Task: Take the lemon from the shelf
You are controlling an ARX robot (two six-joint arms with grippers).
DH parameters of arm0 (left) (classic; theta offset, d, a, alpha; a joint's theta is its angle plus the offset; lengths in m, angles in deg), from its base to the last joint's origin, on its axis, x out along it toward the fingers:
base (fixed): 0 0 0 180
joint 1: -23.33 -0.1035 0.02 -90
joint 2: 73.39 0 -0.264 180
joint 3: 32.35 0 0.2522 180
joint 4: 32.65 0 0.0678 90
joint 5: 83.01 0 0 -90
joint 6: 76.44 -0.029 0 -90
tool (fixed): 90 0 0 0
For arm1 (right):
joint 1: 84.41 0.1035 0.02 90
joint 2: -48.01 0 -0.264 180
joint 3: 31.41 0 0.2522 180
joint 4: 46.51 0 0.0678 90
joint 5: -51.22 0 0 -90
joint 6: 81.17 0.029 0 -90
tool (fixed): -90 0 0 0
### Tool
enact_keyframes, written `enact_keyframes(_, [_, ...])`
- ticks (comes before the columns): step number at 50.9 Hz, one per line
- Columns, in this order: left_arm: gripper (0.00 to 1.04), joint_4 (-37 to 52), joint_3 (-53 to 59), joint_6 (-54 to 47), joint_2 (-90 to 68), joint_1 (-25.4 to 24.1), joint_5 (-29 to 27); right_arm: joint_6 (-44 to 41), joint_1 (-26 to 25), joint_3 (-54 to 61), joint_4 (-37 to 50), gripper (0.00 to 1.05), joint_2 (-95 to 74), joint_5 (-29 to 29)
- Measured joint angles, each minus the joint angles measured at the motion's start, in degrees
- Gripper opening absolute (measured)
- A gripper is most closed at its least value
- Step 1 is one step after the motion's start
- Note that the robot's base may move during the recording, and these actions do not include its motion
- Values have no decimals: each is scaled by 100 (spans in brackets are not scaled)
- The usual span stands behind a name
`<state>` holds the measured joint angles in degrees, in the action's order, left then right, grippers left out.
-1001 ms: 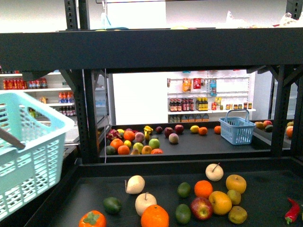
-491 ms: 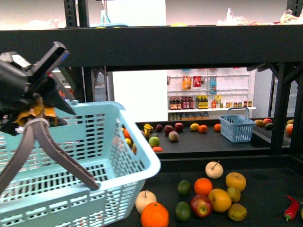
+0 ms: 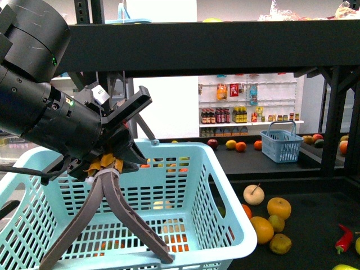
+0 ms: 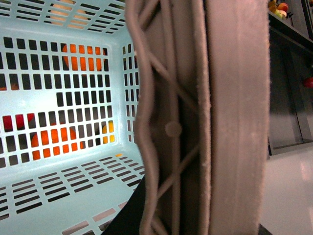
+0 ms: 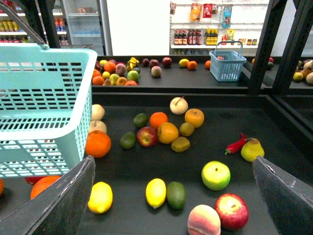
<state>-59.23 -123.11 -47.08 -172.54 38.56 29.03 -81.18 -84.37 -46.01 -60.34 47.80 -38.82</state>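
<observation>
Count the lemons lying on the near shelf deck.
2. One lemon lies close by the light-blue basket; the other lies next to a dark green fruit, apparently touching it. Both show in the right wrist view; the basket may hide more.

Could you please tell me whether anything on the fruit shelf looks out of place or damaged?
Nothing looks spilled or damaged. The one misfit is a red chilli pepper lying among the loose fruit on the shelf deck, beside a yellow pear. The light blue basket hides much of the front view.
</observation>
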Motion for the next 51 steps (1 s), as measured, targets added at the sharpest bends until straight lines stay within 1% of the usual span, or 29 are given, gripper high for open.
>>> enact_keyframes(16, [16,0,-2,-332,0,-2,9,0,0,0,0,97,0,0])
enact_keyframes(31, [16,0,-2,-411,0,-4,22,0,0,0,0,97,0,0])
enact_keyframes(32, [16,0,-2,-415,0,-4,20,2,2,-2,-7,97,-7,20])
enact_keyframes(33, [16,0,-2,-420,0,-4,20,9,35,-31,-122,97,-90,155])
enact_keyframes(34, [16,0,-2,-422,0,-4,15,17,44,-118,-321,97,-225,334])
enact_keyframes(36, [16,0,-2,-433,0,-7,13,17,-24,-269,-282,97,-774,380])
enact_keyframes(39, [16,0,-2,-428,0,-9,15,22,-380,-638,592,97,-2356,-13])
enact_keyframes(42, [16,2,-2,-455,0,-7,22,46,-584,-957,1182,97,-3403,-282])
enact_keyframes(47, [16,0,-2,-444,0,-9,33,46,-763,-1572,1856,97,-4946,-551])
enact_keyframes(51, [16,2,-2,-450,0,-9,24,22,-846,-2319,2050,97,-6443,-765])
